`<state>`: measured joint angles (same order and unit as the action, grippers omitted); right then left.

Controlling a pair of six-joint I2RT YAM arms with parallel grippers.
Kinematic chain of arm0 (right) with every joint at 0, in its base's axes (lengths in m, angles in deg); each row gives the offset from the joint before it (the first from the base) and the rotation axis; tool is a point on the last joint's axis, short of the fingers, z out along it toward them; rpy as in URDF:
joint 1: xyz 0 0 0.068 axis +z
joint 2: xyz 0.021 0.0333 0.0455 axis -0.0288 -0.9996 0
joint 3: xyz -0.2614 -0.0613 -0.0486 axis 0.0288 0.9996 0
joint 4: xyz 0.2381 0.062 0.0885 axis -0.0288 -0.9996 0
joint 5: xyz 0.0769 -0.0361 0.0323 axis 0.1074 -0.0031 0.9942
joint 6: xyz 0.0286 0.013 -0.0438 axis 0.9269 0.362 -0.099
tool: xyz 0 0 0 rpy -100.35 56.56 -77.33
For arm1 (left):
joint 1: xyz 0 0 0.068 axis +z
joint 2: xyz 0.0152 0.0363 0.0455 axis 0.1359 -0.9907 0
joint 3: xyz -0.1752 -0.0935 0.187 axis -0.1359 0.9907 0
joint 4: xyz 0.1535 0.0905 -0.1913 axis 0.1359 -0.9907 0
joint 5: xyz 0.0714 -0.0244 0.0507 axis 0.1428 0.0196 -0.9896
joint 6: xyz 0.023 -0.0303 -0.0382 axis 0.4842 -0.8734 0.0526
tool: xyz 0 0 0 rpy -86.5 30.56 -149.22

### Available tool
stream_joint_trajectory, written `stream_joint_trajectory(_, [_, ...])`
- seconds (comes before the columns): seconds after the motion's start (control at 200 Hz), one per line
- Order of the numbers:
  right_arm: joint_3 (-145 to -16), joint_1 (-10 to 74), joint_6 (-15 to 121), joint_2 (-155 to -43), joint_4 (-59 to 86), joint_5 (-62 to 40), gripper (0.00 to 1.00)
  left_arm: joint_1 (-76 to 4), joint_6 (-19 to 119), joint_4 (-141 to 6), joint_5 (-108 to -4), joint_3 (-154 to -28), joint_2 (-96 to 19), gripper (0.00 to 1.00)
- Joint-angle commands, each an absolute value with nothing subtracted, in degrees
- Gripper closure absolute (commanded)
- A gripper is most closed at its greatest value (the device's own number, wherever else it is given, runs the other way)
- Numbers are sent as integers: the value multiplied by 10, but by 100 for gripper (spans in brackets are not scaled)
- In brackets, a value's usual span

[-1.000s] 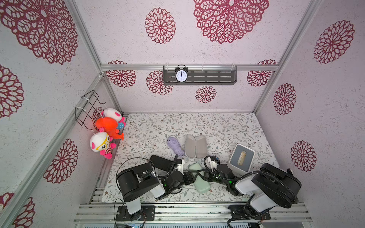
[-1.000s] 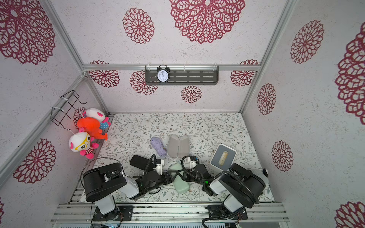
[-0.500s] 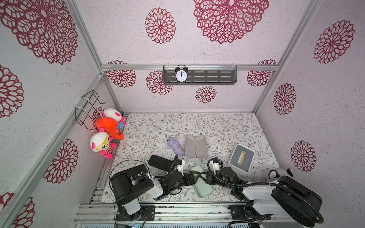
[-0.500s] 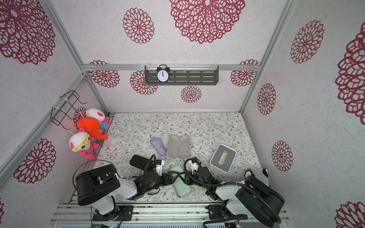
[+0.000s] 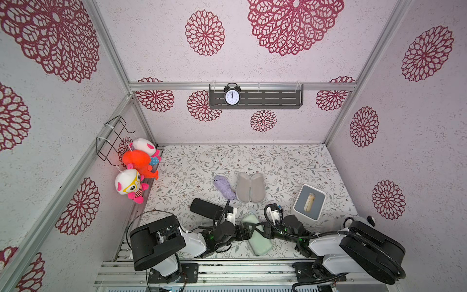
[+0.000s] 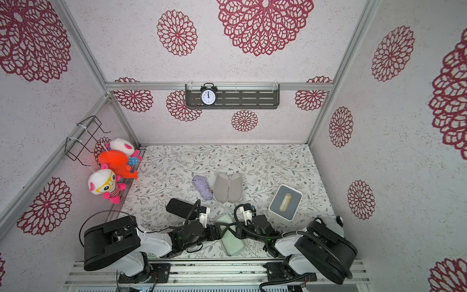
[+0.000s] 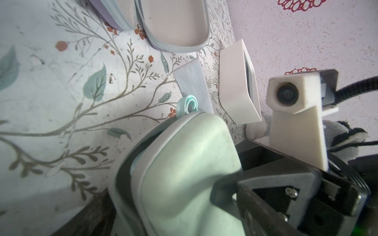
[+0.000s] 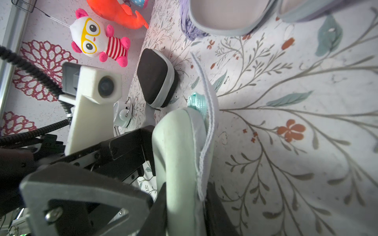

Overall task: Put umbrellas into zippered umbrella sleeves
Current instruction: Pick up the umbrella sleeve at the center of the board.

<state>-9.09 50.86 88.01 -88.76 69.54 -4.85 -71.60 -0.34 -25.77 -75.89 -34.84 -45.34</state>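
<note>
**Item:** mint green sleeve point(image 5: 260, 242), unzipped and slightly ajar, lying near the middle of the worktop's point(image 5: 227, 159) front edge and angled toward the front right corner. A pale webbing strap point(image 7: 192, 87) and a mint loop point(image 7: 187, 104) trail from its rear end.

**Right gripper** point(image 5: 254, 228): clamped on the mint green sleeve, with a finger on each side of the shell.

**Left gripper** point(image 5: 243, 232): jaws apart at the sleeve's left flank, facing the right gripper. Whether it touches the sleeve cannot be told.

**Surroundings:**
- The black sleeve point(image 5: 206, 207) is closed and lies just behind the left wrist.
- The lilac umbrella point(image 5: 225, 187) lies just beside the open lilac sleeve point(image 5: 250, 187), which has its grey lining up. Both are at mid-worktop, behind the grippers.
- The white box point(image 5: 309, 202) sits toward the right edge, behind the right arm.
- The grey plush point(image 5: 350, 220) is at the front right corner, mostly hidden by that arm.
- The plush toys point(image 5: 131, 182) hang on the wall over the left edge.

**Room:** open cloth runs from the lilac pair to the back edge and both rear corners. There is only a narrow margin between the mint green sleeve and the front edge, and both arms crowd that strip.
</note>
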Motion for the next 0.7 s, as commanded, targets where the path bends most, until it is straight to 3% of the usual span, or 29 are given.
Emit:
stream_joint_trajectory(0.0, [-131, 541, 897, -886, 845, 9, 83, -722, 4, -258, -761, -335, -484, 5])
stream_joint_trajectory(0.235, [-134, 555, 916, -890, 900, 11, 84, -725, 26, -171, -751, -351, -489, 8])
stream_joint_trajectory(0.335, [-134, 554, 910, -862, 876, 11, 84, -725, 29, -228, -765, -353, -463, 8])
stream_joint_trajectory(0.475, [-134, 550, 856, -775, 713, -57, 84, -722, 21, -297, -785, -331, -392, 8])
stream_joint_trajectory(0.57, [-118, 532, 862, -742, 706, -51, 84, -722, 30, -404, -798, -339, -343, 7])
stream_joint_trajectory(0.695, [-121, 540, 880, -722, 723, -34, 84, -724, 36, -281, -784, -304, -347, 1])
